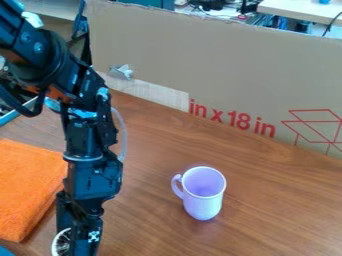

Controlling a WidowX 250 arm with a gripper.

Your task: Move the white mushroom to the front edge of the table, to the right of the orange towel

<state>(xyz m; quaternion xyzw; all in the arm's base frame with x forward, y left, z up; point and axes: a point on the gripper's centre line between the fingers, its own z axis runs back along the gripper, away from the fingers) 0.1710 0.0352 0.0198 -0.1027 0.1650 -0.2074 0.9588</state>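
Honestly, can't tell if the claw (pixel 79 244) at 7 o'clock is open or gripping the pale round thing (pixel 61 243) there; lilac mug (pixel 203 199) sits upright at 5 o'clock, cardboard (pixel 227 65) behind, probably a backstop.

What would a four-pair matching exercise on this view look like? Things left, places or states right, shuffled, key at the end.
Things
1. Lavender mug with a handle
2. Orange cloth
3. Brown cardboard panel
4. Black robot arm

Places and states
A. Stands along the back of the brown wooden tabletop, marked in red
B. Comes in from the upper left, down to the bottom edge
C. Upright, handle on the side toward the arm
D. Lies at the left edge of the view

Pairs: 1-C, 2-D, 3-A, 4-B
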